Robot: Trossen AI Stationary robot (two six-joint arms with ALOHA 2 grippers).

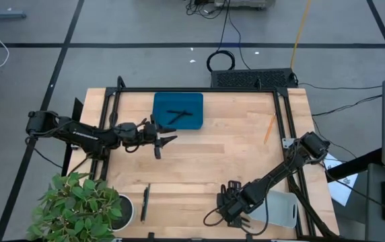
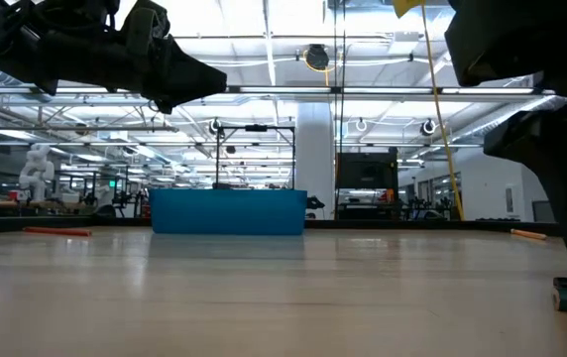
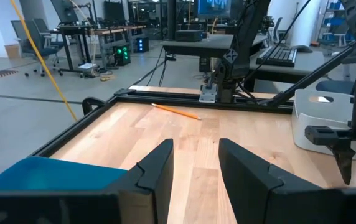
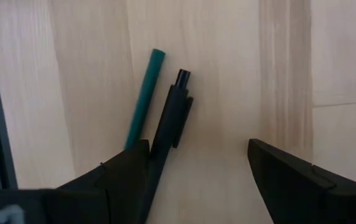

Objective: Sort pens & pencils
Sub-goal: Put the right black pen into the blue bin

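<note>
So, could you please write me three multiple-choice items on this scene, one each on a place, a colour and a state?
1. Where does the orange pencil lie?
A. In the blue tray
B. On the bare table, toward its right side
C. In the plant pot

2. What colour is the pencil beside the black pen under the right gripper?
A. Teal
B. Yellow
C. White

3. How does the right gripper stand?
A. Shut on the pen
B. Open, gripping nothing
C. Out of view

Answers:
1. B: the orange pencil rests on the table.
2. A: a teal pencil lies alongside the black pen.
3. B: the right gripper has its fingers partly open over the pen and teal pencil.
</note>
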